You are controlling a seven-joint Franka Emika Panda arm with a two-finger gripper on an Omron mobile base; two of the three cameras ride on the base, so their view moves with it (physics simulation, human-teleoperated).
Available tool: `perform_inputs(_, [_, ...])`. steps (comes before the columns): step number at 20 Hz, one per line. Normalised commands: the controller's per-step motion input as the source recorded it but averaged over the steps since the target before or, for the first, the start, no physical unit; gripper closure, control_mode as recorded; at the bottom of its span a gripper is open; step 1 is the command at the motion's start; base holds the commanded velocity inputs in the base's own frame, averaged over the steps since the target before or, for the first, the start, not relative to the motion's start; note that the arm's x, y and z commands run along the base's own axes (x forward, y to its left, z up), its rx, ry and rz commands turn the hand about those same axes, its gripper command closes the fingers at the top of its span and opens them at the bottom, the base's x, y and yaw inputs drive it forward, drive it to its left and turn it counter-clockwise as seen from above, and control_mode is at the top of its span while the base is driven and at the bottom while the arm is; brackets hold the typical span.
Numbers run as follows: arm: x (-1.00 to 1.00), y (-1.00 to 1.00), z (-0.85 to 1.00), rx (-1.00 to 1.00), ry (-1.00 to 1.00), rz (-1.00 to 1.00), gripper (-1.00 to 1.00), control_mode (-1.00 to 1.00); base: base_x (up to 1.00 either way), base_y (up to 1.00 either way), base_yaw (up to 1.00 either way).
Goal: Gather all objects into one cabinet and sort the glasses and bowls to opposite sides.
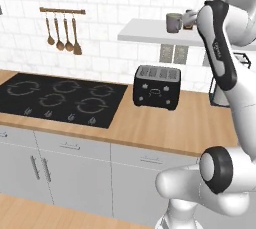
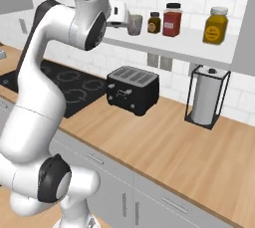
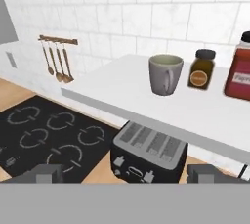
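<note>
1. A grey-green handled cup (image 3: 165, 74) stands upright on the white wall shelf (image 3: 112, 91), its inside partly visible to me.
2. Just beside it sit a small brown jar (image 3: 201, 69) and a red jar (image 3: 238, 74).
3. The hand (image 3: 124, 173) hangs spread wide, holding nothing, short of the cup.
4. Below, a black toaster (image 1: 157, 86) sits on the wooden surface (image 1: 165, 128) beside a black hob (image 1: 60, 98).

Matt grey cup (image 3: 165, 74) (glossy toaster (image 3: 149, 154)).

brown jar's label (image 3: 199, 77) too blurred; red jar's partly reads 'Papri'.
</note>
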Motion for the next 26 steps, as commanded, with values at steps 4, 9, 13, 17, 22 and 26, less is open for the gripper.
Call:
perform_inputs(4, [0.26,-0.09,-0.09,-0.05,0.0,0.0,-1.0,-1.0,0.0,0.0,0.0])
perform_inputs(9, [0.66,-0.1,-0.06,-0.02,0.0,0.0,-1.0,-1.0,0.0,0.0,0.0])
perform_inputs(13, [0.75,-0.14,-0.01,0.0,0.05,-0.01,-1.0,-1.0,0.0,0.0,0.0])
perform_inputs(17, [0.32,-0.35,0.0,0.0,0.08,-0.04,-1.0,-1.0,0.0,0.0,0.0])
perform_inputs(22, [0.37,-0.19,-0.09,0.0,0.13,-0.05,-1.0,-1.0,0.0,0.0,0.0])
perform_inputs(26, [0.71,0.0,-0.25,0.0,0.02,-0.06,-1.0,-1.0,0.0,0.0,0.0])
